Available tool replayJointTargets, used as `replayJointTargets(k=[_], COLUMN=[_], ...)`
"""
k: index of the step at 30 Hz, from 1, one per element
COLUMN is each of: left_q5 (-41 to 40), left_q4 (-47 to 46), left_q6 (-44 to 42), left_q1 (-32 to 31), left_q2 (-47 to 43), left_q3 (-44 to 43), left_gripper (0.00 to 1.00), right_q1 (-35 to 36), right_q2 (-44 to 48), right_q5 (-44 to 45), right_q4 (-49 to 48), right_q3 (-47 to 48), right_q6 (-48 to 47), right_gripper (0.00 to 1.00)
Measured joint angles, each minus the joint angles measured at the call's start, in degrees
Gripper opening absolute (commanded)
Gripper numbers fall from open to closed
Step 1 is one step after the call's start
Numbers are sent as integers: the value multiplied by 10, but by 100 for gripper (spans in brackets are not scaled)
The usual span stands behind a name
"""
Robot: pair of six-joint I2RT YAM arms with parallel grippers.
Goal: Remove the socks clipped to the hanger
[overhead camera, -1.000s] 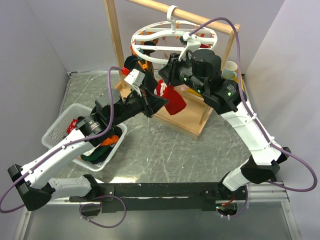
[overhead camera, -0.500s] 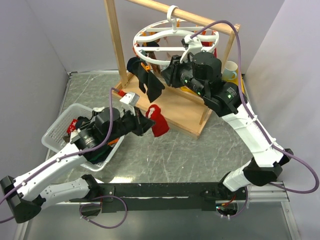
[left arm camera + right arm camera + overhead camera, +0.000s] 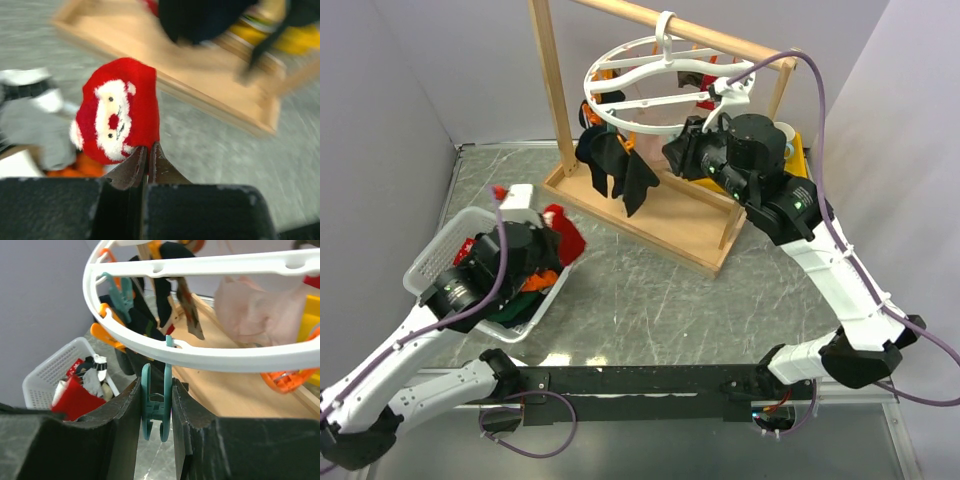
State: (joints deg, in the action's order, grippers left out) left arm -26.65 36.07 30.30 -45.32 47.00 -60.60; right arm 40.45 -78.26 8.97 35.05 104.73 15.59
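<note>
My left gripper (image 3: 148,147) is shut on the edge of a red Santa-face sock (image 3: 120,117). It holds this sock (image 3: 563,232) over the right rim of the white basket (image 3: 440,255). The white ring hanger (image 3: 650,85) hangs by its hook from the wooden rail. Black socks (image 3: 620,165) dangle from its left side, and a pale pink sock (image 3: 255,315) is clipped further round. My right gripper (image 3: 155,385) is shut on a teal clip (image 3: 156,402) hanging under the ring (image 3: 225,360); nothing is in that clip's lower end.
The wooden frame rack (image 3: 555,90) stands on a wooden base board (image 3: 670,225) at the back of the table. The basket (image 3: 55,370) holds several loose socks. Orange clips (image 3: 285,380) hang from the ring. Grey walls close in the left and right.
My left arm pulled the red sock away from the hanger and carried it down and left to the basket. The right gripper stayed on the teal clip, and the ring tilted a little.
</note>
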Motion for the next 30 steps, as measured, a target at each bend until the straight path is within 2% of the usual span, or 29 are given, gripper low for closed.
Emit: replayJointTargets(k=[4, 8, 14, 17, 19, 20, 22, 23, 26, 30], left_q5=[2, 44, 66, 47, 22, 8, -13, -15, 27, 169], left_q4=[8, 12, 16, 20, 20, 20, 23, 23, 3, -46], left_q6=[3, 3, 9, 24, 39, 48, 59, 57, 40, 12], left_q1=[121, 239, 337, 382, 401, 407, 418, 420, 421, 421], left_q2=[-33, -32, -10, -12, -13, -13, -15, -16, -29, -63], left_q3=[22, 32, 52, 59, 62, 64, 67, 67, 68, 68], left_gripper=[1, 1, 1, 1, 5, 24, 53, 74, 97, 99], right_q1=[-14, -27, -52, -63, -68, -70, -74, -75, -79, -82], right_q2=[16, 34, 62, 78, 88, 91, 94, 95, 97, 109], right_q5=[3, 6, 9, 13, 17, 19, 22, 22, 25, 24], right_q4=[-6, -10, -13, -16, -21, -24, -25, -25, -18, -3], right_q3=[-21, -41, -58, -70, -81, -86, -91, -93, -95, -103], right_q6=[0, 0, 0, 0, 0, 0, 0, 2, 5, 9], right_gripper=[25, 26, 27, 28, 31, 34, 44, 47, 56, 60])
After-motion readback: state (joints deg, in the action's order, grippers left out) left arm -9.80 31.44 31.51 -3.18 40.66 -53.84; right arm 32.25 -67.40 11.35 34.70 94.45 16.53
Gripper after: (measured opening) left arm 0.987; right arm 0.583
